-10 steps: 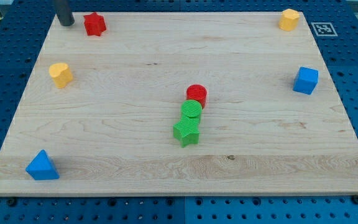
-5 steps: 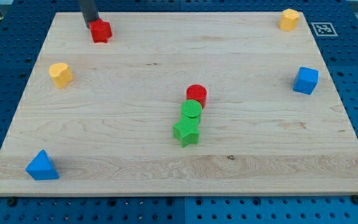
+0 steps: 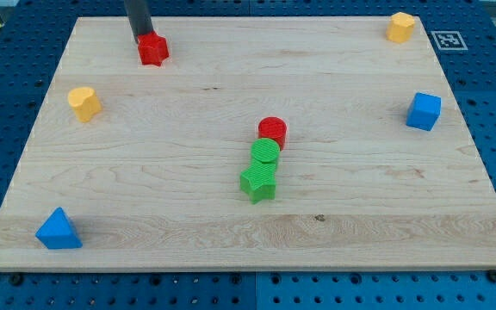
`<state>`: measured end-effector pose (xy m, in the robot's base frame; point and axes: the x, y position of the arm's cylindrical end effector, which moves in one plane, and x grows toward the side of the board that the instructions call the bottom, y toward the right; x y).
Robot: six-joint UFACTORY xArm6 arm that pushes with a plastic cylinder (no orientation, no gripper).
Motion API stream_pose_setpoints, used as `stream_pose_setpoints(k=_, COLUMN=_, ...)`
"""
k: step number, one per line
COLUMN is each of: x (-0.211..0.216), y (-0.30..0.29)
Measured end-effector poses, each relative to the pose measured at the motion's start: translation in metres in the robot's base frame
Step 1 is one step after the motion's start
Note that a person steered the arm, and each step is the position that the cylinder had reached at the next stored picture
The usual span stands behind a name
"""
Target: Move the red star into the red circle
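Note:
The red star (image 3: 153,50) lies near the view's top left of the wooden board. My tip (image 3: 140,40) touches the star's upper left side. The red circle (image 3: 272,131) sits near the board's middle, well to the right of and below the star. It touches a green circle (image 3: 265,152) just below it, and a green star (image 3: 258,182) sits below that.
A yellow block (image 3: 83,102) lies at the left, another yellow block (image 3: 399,27) at the top right. A blue cube (image 3: 424,111) is at the right edge, a blue triangle (image 3: 58,229) at the bottom left. The board's edge (image 3: 248,263) runs along the view's bottom.
My tip has moved right from the board's top left corner, met the red star and pushed it right and slightly down. The other blocks have not moved.

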<state>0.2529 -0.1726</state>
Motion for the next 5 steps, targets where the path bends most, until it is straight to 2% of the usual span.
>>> stream_pose_setpoints(k=1, x=0.003, y=-0.026)
stream_pose_setpoints(k=2, x=0.007, y=-0.023)
stream_pose_setpoints(k=4, x=0.024, y=0.017)
stream_pose_setpoints(k=5, x=0.034, y=0.019)
